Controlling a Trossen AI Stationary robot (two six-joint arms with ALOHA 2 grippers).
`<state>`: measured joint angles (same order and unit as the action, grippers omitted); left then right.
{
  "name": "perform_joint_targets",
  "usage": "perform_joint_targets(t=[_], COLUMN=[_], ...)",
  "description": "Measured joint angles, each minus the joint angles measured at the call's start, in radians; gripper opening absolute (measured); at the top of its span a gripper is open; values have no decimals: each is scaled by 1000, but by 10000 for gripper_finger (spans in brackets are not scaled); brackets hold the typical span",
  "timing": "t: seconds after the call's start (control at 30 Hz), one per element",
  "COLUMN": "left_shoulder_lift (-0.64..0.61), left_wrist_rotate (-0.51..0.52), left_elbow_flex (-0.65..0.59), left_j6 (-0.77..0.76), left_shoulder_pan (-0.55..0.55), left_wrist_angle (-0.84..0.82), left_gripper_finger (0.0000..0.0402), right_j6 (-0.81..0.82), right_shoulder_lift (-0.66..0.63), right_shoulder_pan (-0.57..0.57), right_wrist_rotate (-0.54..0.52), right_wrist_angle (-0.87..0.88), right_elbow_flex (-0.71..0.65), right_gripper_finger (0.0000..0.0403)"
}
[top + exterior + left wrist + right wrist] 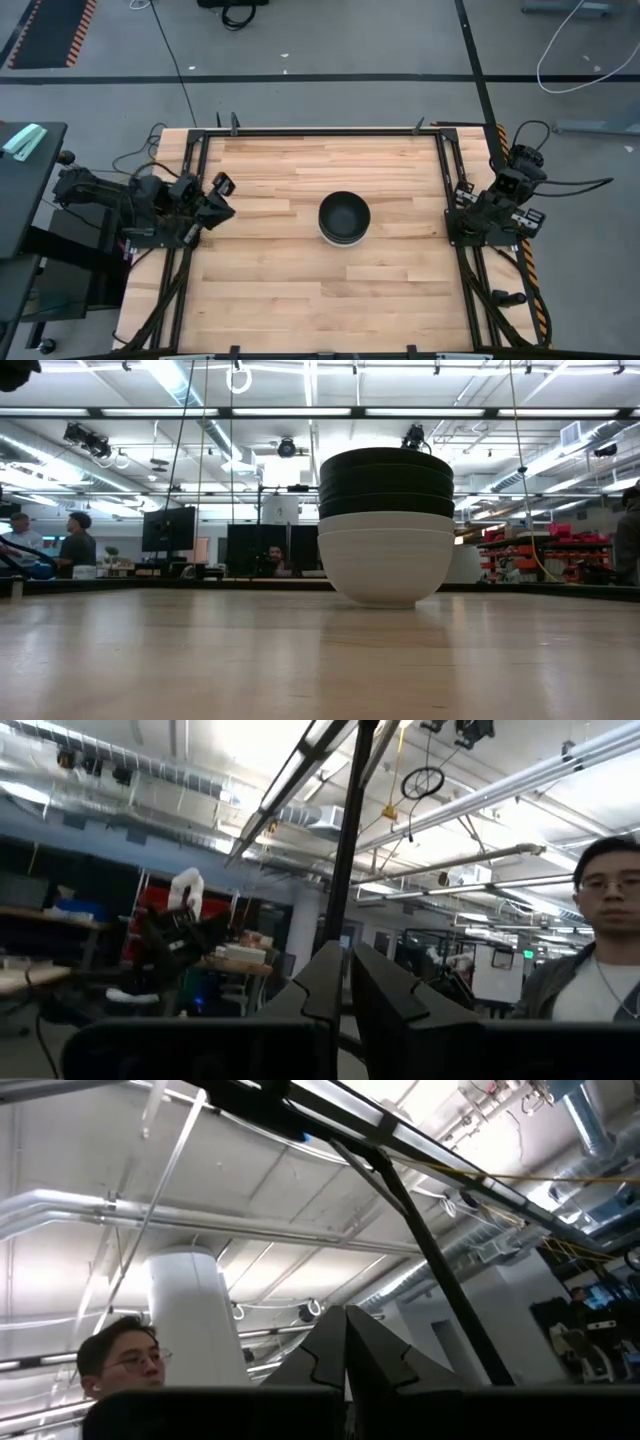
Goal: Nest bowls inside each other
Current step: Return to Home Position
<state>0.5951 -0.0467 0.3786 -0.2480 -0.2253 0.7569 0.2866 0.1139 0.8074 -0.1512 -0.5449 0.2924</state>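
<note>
First, overhead. Left pincer (222,200) raised high at the left edge of the wooden table (300,290), fingertips toward the centre. Right pincer (462,212) tucked at the opposite edge. Between the two pincers, well apart from each and roughly midway: one stack of nested bowls (344,217), black bowl uppermost, a sliver of white rim showing beneath it.

Next, low view. Stack upright on the wood: three glossy black bowls (386,480) seated one inside another, carried in two white bowls (386,565), lowest white bowl touching the table top. Behind, in the room, two people (75,542) at far left.

Left wrist view. Left pincer (345,955) with both dark fingers pressed together, gripping nothing, aimed upward toward ceiling lights (290,780). One person (600,960) beyond the fingers.

Right wrist view. Right pincer (345,1318) likewise closed tip to tip, gripping nothing, aimed toward ceiling ducts (100,1215). One person (120,1365) beyond the fingers.
</note>
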Motion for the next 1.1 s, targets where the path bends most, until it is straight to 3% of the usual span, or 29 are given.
perform_joint_targets(t=[0.27, 0.5, 0.77, 1.1], left_shoulder_lift=[-165, -301, -407, -522], left_wrist_rotate=[0, 0, 0, 0], left_elbow_flex=[0, 0, 0, 0], left_j6=[99, 129, 145, 157], left_shoulder_pan=[-1, -1, -1, -1], left_wrist_angle=[-84, -170, -233, -314], left_gripper_finger=[30, 24, 36, 23], right_j6=[-44, -35, -25, -43], right_shoulder_lift=[-4, -101, -113, -113], right_shoulder_pan=[-33, -84, -91, -90], right_wrist_rotate=[9, 63, 57, 57], right_wrist_angle=[-3, 59, 122, 221], right_elbow_flex=[26, 53, 87, 188], right_gripper_finger=[14, 14, 14, 14])
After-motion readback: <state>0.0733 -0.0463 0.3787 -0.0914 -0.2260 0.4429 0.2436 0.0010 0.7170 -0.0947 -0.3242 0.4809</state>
